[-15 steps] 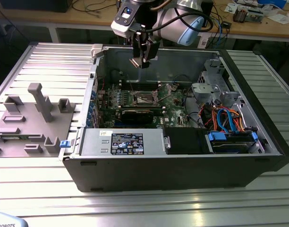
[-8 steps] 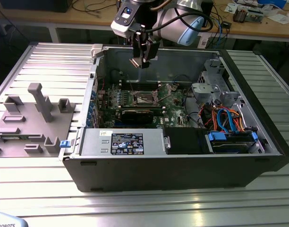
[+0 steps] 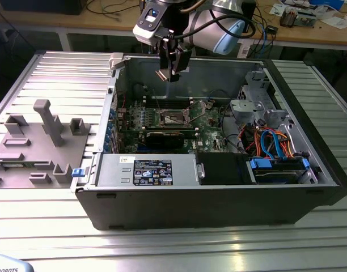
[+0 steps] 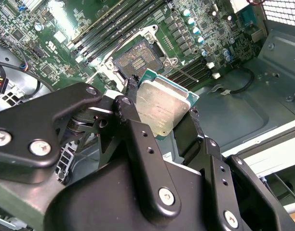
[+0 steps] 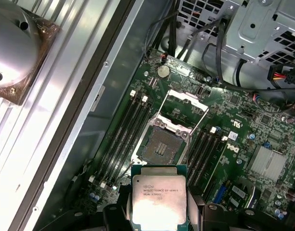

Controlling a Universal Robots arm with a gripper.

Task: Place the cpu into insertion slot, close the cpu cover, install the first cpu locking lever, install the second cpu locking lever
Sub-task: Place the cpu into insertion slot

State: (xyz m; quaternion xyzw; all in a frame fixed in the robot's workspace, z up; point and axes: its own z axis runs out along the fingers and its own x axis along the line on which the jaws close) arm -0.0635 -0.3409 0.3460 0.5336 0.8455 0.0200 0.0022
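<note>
My gripper [image 3: 170, 67] hangs above the open computer case [image 3: 326, 170], shut on the cpu [image 4: 162, 108], a thin pale silver square on a green backing. In both wrist views the black fingers [image 4: 132, 111] press on two opposite edges of the cpu [image 5: 158, 195]. The bare insertion slot [image 5: 162, 144] lies on the green motherboard, below and a little ahead of the chip, apart from it. The cpu cover [image 5: 186, 103], a silvery open frame, stands swung up at the socket's far edge. A thin wire locking lever [image 5: 200, 124] runs beside the socket. In the exterior view the insertion slot [image 3: 173, 117] sits mid-board.
Memory slots [image 5: 133, 125] flank the socket on both sides. A grey drive cage [image 3: 257, 96] with orange and blue cables [image 3: 271, 140] is at the exterior view's right. A power supply [image 3: 151, 170] lies along the case front. A grey fixture [image 3: 37, 141] stands outside the case.
</note>
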